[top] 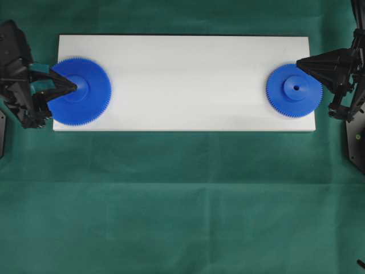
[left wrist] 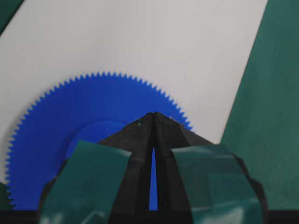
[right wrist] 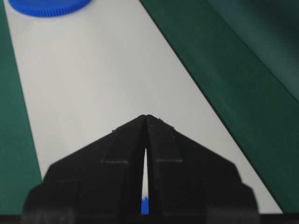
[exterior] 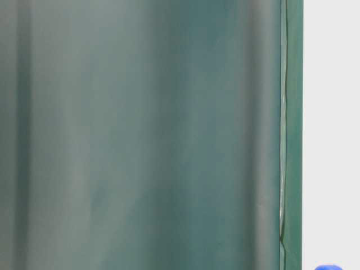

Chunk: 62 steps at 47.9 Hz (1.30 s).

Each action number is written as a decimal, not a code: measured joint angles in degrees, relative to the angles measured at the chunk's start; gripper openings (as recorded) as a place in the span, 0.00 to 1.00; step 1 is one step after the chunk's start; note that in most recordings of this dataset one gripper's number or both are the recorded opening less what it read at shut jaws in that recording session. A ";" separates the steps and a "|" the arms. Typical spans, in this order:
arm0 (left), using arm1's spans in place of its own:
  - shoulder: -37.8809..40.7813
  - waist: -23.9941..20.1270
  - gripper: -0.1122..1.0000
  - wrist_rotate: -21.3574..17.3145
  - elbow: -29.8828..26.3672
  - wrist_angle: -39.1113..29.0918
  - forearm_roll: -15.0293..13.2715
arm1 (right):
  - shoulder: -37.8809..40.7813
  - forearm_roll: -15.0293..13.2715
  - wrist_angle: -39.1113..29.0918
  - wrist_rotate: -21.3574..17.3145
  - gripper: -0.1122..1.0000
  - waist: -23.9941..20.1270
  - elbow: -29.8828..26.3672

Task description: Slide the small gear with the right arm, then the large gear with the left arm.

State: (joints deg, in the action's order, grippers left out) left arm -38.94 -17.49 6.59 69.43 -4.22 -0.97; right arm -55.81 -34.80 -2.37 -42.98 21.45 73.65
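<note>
At the white board's (top: 182, 80) right end, the small gear (top: 294, 90) lies just inside the edge, the right gripper (top: 299, 64) pinched closed over its rim — a skewed push could tip it onto the green cloth (top: 182, 200). Bare board runs leftward to the large gear (top: 80, 91), which overhangs the left edge under the closed left gripper (top: 73, 87).

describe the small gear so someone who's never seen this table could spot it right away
On the white board, look at the end beside the right gripper. The small gear lies flat there: blue, toothed, visibly narrower than the large gear at the opposite end.
</note>
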 measured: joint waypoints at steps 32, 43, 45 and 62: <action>9.93 -5.01 0.10 -0.35 -0.18 -0.18 0.00 | 0.00 -0.09 0.00 0.00 0.55 0.00 0.18; 10.90 -5.27 0.10 -0.26 0.53 1.58 0.00 | 0.00 -0.09 0.00 0.00 0.55 0.00 0.35; 11.43 -5.27 0.10 -0.26 0.70 2.20 0.00 | 0.00 -0.09 0.00 0.00 0.55 0.00 0.44; 17.84 -5.36 0.10 -0.18 0.79 5.36 0.00 | 0.00 -0.09 0.00 0.00 0.55 0.00 0.70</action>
State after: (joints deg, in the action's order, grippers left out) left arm -21.09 -22.85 6.42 70.22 1.14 -0.97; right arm -55.81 -34.89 -2.37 -42.98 21.45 74.36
